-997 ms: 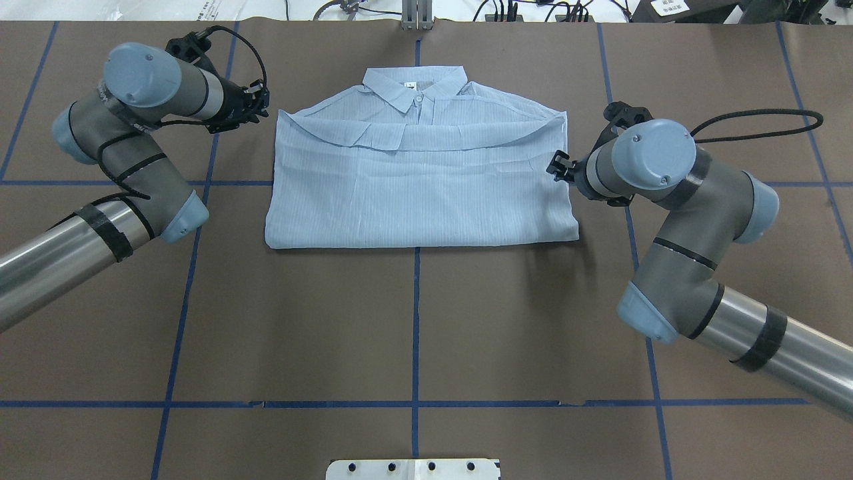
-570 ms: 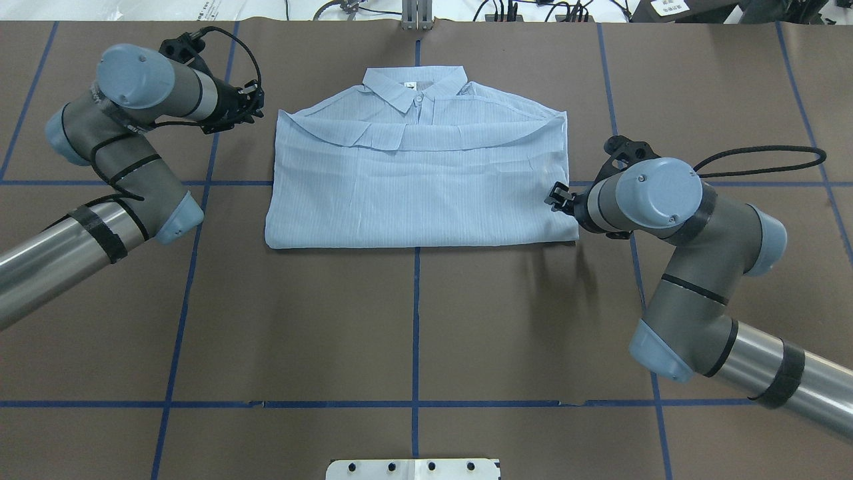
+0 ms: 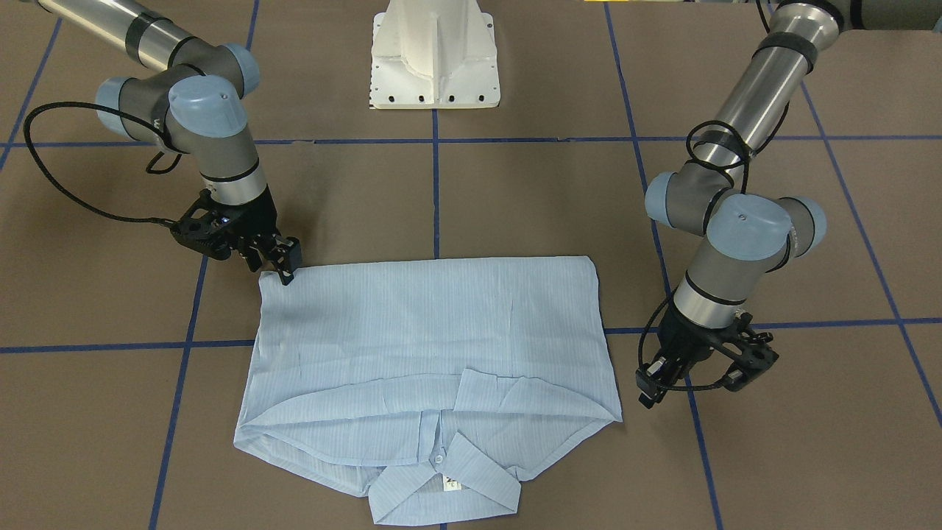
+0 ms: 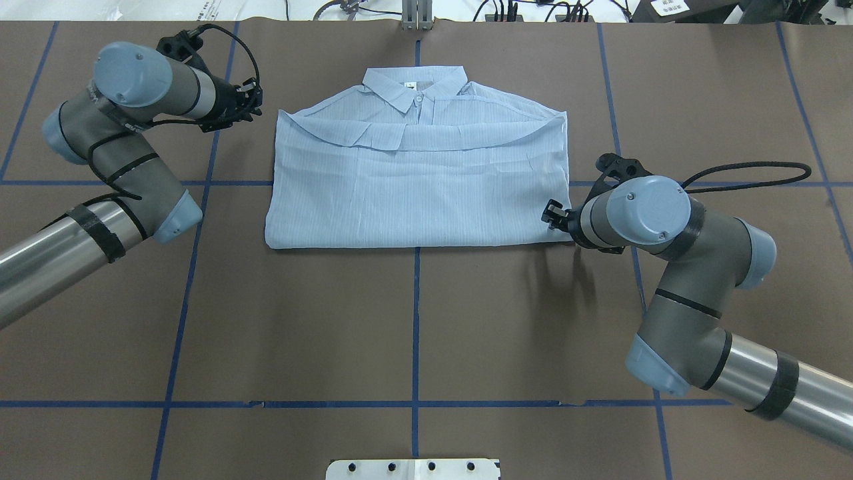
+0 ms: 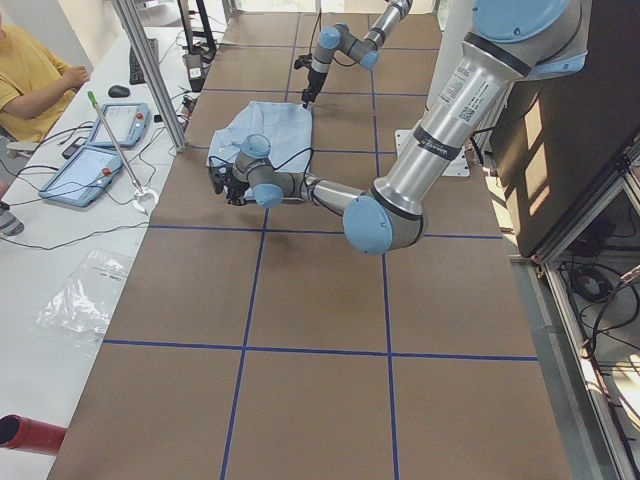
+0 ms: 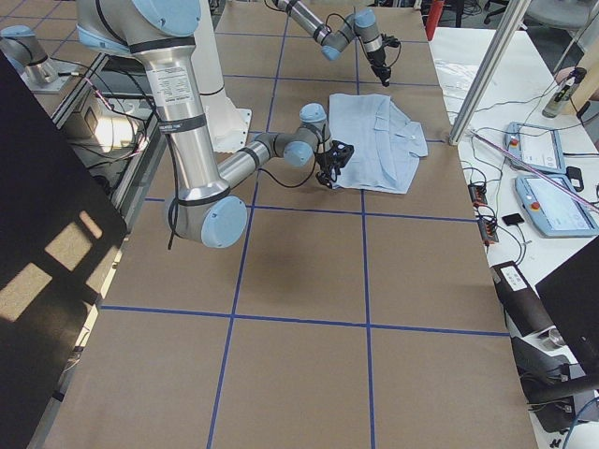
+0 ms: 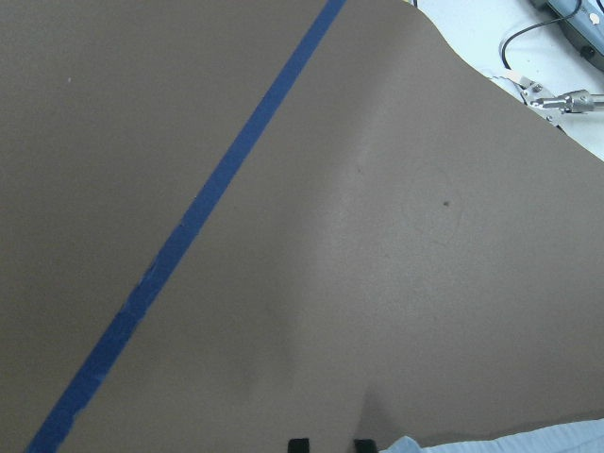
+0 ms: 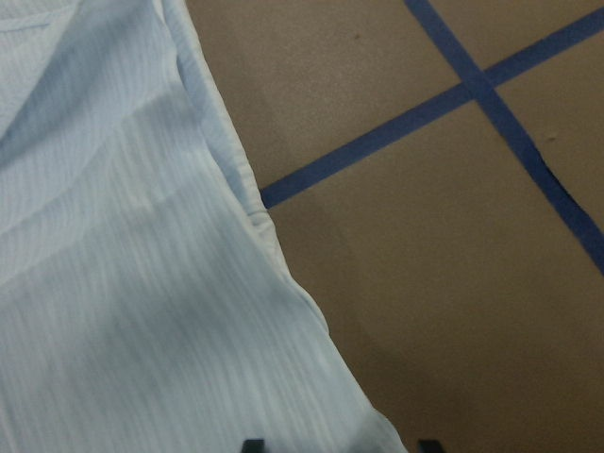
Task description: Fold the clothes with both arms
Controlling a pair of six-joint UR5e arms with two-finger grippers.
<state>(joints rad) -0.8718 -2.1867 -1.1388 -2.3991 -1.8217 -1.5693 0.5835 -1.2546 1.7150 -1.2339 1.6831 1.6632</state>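
Shirt (image 4: 418,180) folded flat | right pincer (image 3: 285,266) seemingly wide at corner | left pincer (image 3: 651,386) state unclear

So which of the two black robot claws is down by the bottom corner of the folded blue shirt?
The right gripper, at the pale-blue striped shirt's bottom corner. The left gripper is beside the collar end.

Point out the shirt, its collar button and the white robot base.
shirt (image 4: 413,207), overhead exterior view, on the smooth folded front panel.
collar button (image 4: 418,99), overhead exterior view, on the small white button at the neck.
robot base (image 3: 436,55), exterior front-facing view, on the white pedestal's sloped front face.
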